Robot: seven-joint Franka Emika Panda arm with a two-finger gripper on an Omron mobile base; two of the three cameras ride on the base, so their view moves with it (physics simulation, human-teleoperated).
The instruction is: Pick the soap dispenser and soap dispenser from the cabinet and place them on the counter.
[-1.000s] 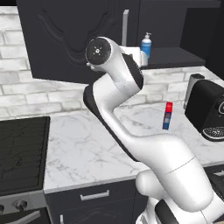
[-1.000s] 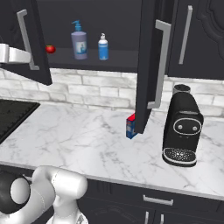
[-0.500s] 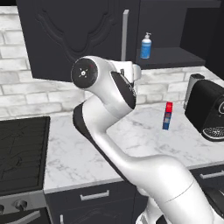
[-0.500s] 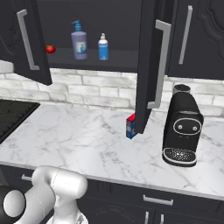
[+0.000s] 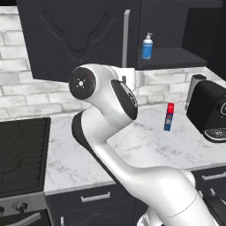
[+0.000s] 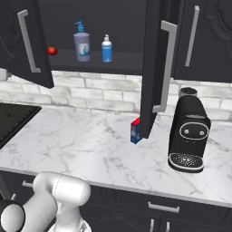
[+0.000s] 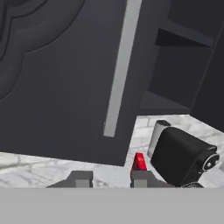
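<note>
Jaws are standing slightly spread, gripping nothing, facing the cabinet (image 7: 65,87) door and its silver handle (image 7: 122,70). Beyond them, the red-topped bottle (image 7: 139,161) and black coffee machine (image 7: 181,157) are sitting on the countertop (image 7: 35,168).

Countertop (image 6: 81,149) polished white marble, grey-veined; cabinet (image 6: 154,63) doors matt charcoal; handles (image 6: 166,68) brushed metal; coffee machine (image 6: 188,131) glossy black plastic.
</note>
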